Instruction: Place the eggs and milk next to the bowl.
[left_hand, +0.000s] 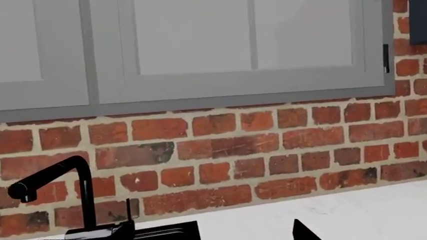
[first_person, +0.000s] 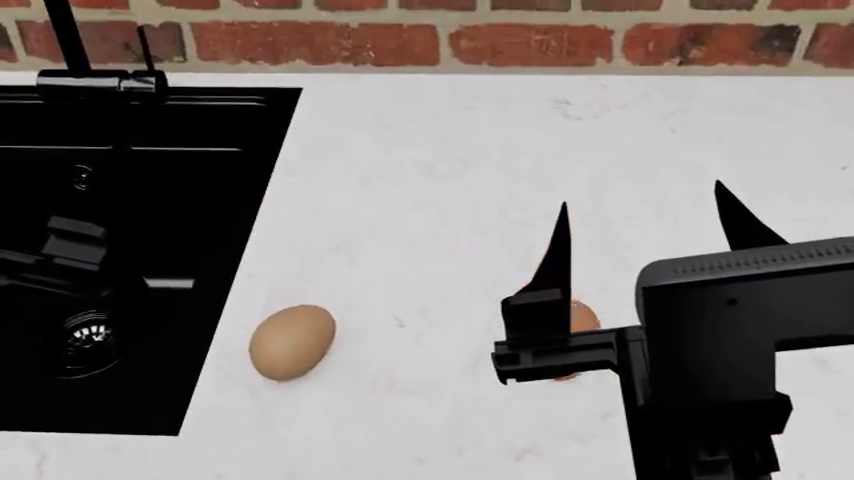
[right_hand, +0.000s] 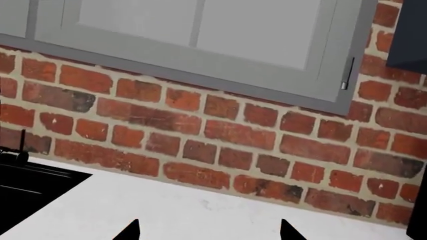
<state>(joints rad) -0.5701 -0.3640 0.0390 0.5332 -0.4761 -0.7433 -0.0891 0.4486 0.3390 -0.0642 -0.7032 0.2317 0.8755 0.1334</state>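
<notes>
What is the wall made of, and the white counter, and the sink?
The wall looks like rough red brick with pale mortar lines between the blocks. The counter looks like smooth white stone, maybe marble, since faint grey flecks show on it; it could be a laminate. The sink is matte black, possibly coated metal or composite; the render does not settle which.

I find no lettering, label, brand, number or sign that can be read in any of my three views.
</notes>
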